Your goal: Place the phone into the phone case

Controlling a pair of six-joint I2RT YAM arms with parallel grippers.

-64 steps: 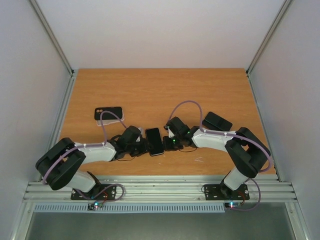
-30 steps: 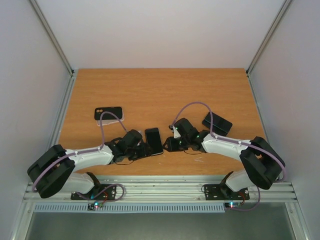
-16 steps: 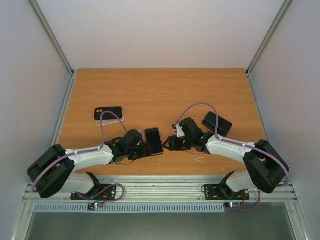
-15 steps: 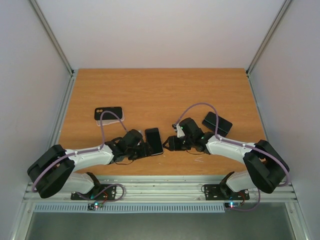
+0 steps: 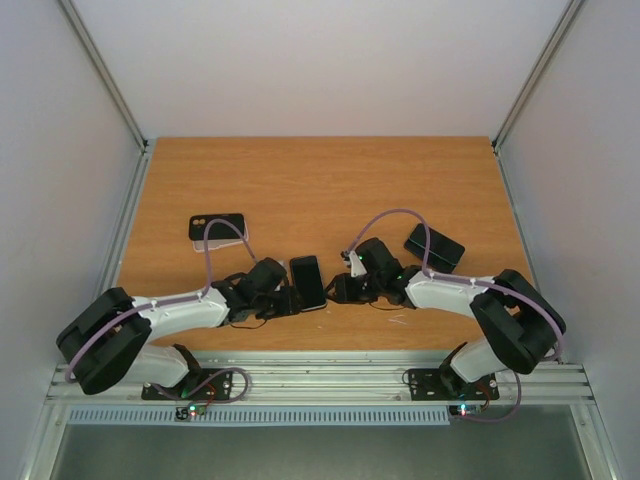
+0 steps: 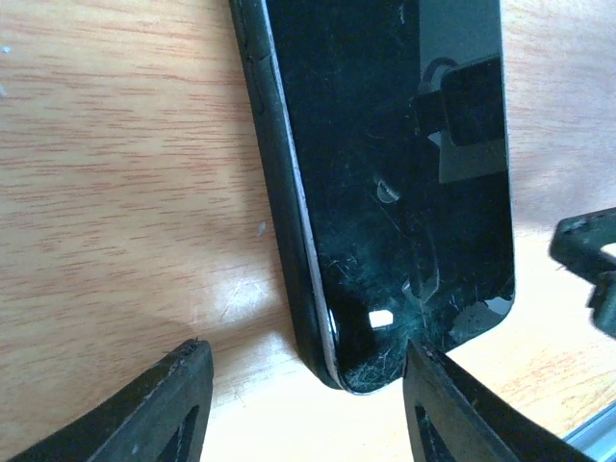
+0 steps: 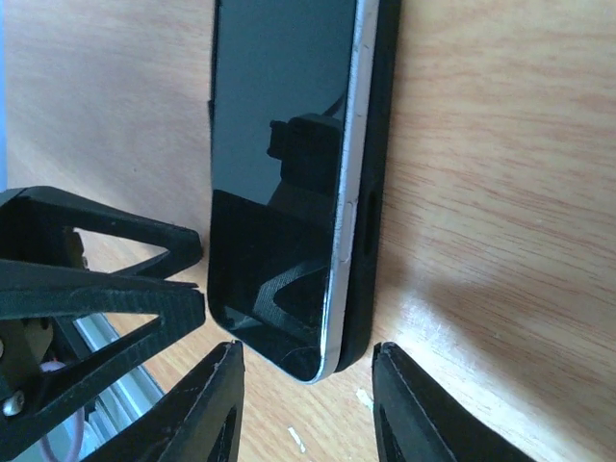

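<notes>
1. I had the left gripper (image 6: pixel 306 371) low over the table (image 5: pixel 320 180), with its fingers (image 6: pixel 159 409) standing apart and clamped on nothing.
2. The phone (image 6: pixel 385 173) lay flat and screen up straight ahead of that gripper, its near end just reaching in between the fingertips.
3. In the left wrist view, bare wood showed between the phone's edge and the finger on the left. The other finger overlapped the phone's corner, and I could not tell whether it touched.
4. The right gripper (image 7: pixel 308 351) faced the phone from the opposite side, also low, so the phone sat between the two grippers.
5. Its fingers (image 7: pixel 404 404) were apart and flanked the phone's end closely. I could not tell whether they pressed on it or merely bracketed it.
6. Ahead of the right gripper the phone rested on the black case (image 7: pixel 380 144). The phone's silver rim showed above the case wall along the side nearer that finger.
7. The left gripper's black fingers appeared in the right wrist view, just beside the phone's far edge.
8. A spare case (image 5: pixel 217 228) with camera holes lay well beyond the left gripper, off to its left.
9. A black slab (image 5: pixel 434 247) lay behind the right gripper, near its wrist cable.
</notes>
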